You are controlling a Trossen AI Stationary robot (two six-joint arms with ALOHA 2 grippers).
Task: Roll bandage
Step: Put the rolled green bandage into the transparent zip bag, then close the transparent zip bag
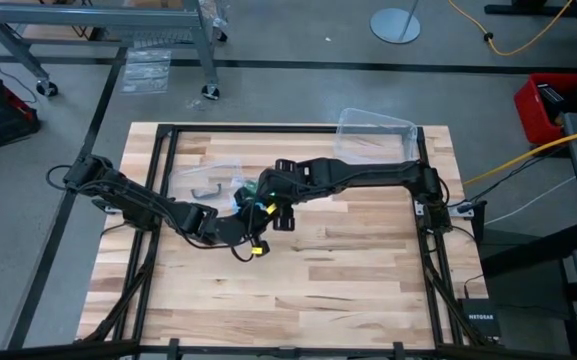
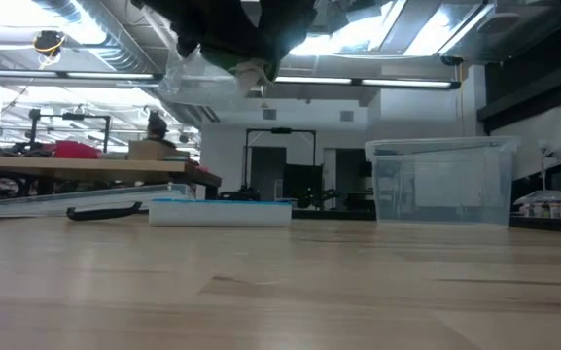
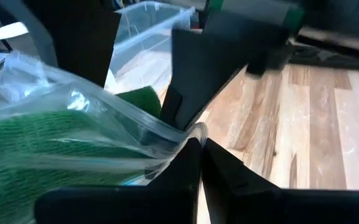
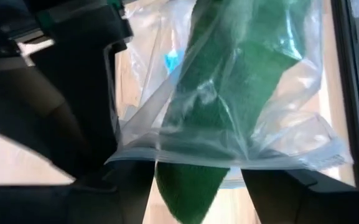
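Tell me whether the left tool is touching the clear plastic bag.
Touching. In the left wrist view the left tool is shut, its fingertips pinching the edge of the clear plastic bag that holds the green bandage.

left gripper (image 3: 198,146) pinched closed; right gripper (image 4: 198,180) jaws spread

One camera looks straight down on the whole table (image 1: 368,270). One sits low, looking across it. Both wrist cameras are very close to the green bandage (image 4: 229,81).
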